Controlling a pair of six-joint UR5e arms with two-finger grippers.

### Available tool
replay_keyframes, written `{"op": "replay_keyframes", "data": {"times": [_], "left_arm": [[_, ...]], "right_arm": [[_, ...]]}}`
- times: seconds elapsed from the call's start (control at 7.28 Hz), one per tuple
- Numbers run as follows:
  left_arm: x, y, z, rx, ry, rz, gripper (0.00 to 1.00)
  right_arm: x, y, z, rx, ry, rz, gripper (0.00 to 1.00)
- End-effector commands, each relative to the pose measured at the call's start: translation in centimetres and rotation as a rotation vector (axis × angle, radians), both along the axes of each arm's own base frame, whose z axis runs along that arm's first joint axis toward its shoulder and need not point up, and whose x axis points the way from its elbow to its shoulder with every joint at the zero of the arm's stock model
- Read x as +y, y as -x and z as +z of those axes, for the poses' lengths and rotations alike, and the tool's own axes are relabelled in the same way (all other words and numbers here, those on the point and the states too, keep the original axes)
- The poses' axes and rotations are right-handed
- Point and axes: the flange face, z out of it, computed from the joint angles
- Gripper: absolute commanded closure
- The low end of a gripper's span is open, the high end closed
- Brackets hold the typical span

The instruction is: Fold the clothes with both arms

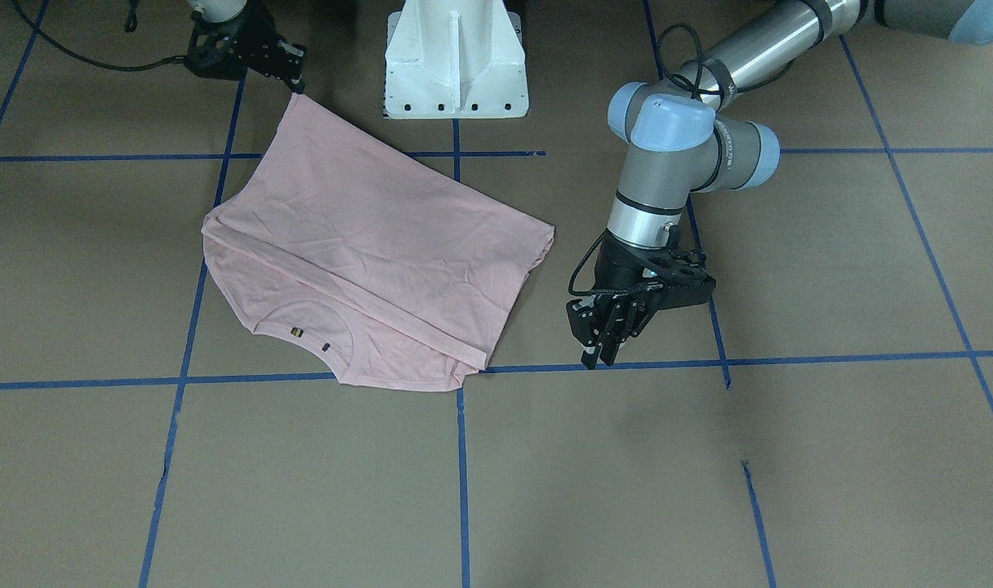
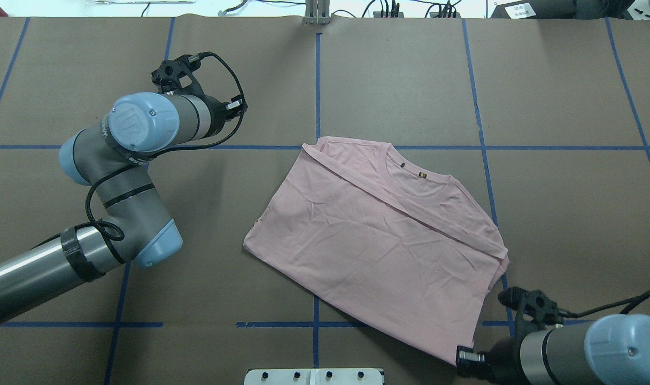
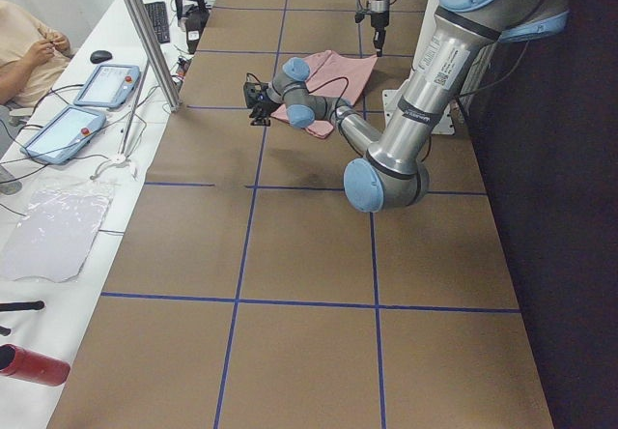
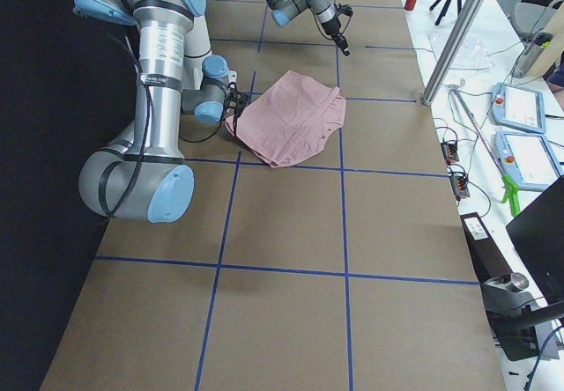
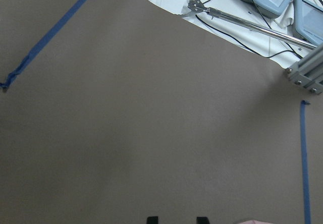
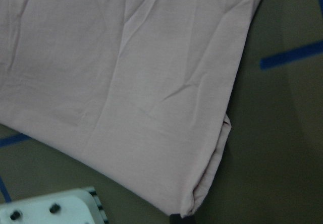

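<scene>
The pale pink T-shirt (image 1: pixel 374 245) lies on the table partly folded, plain side up, with its ribbed collar (image 2: pixel 416 182) showing at the far edge. My right gripper (image 1: pixel 294 80) sits at the shirt's near corner, beside the pedestal. It looks shut on that corner (image 6: pixel 189 206), which is drawn out to a point. My left gripper (image 1: pixel 598 358) hangs just over bare table, to the side of the shirt and clear of its edge. Its fingertips (image 5: pixel 151 219) stand slightly apart, open, with nothing between them.
The white pedestal base (image 1: pixel 456 65) stands at the robot's side of the table, close to the shirt's held corner. Blue tape lines (image 2: pixel 317 96) grid the brown surface. Beyond the far edge are an aluminium post (image 3: pixel 145 33), tablets (image 3: pixel 106 86) and a seated person (image 3: pixel 24 47).
</scene>
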Motion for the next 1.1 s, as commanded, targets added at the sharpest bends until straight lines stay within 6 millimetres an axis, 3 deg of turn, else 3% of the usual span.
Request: {"op": "replay_keyframes", "data": {"times": [0.0,0.14,0.27,0.41,0.55,0.69,0.82,0.96], "left_arm": [[2.6,0.9,-1.1,0.072,0.042,0.066,0.63],[8.2,1.0,-1.3,0.158,0.12,0.133,0.6],[13.9,0.3,-1.9,0.159,0.187,0.19,0.53],[17.7,-1.2,-2.9,0.081,0.266,0.237,0.5],[20.2,-2.6,-2.6,0.027,0.3,0.269,0.44],[21.1,-3.9,-1.7,0.01,0.321,0.283,0.43],[22.8,-6.2,-0.5,-0.023,0.334,0.318,0.43],[22.8,-7.1,-0.1,-0.033,0.339,0.32,0.43]], "right_arm": [[3.5,0.7,-0.9,-0.017,-0.001,-0.079,0.03],[0.8,-0.2,-1.4,-0.03,-0.002,-0.01,0.0],[-4.2,-2.7,-2.2,-0.05,-0.008,0.118,0.0],[-9.5,-5.3,-2.3,-0.052,-0.021,0.26,0.0],[-14.1,-6.8,-1.7,-0.043,-0.118,0.323,0.0],[-19.1,-6.8,-1.6,-0.038,-0.188,0.391,0.0],[-22.6,-6.0,-0.8,-0.021,-0.187,0.44,0.0],[-24.8,-5.7,-0.9,-0.017,-0.19,0.471,0.0]]}}
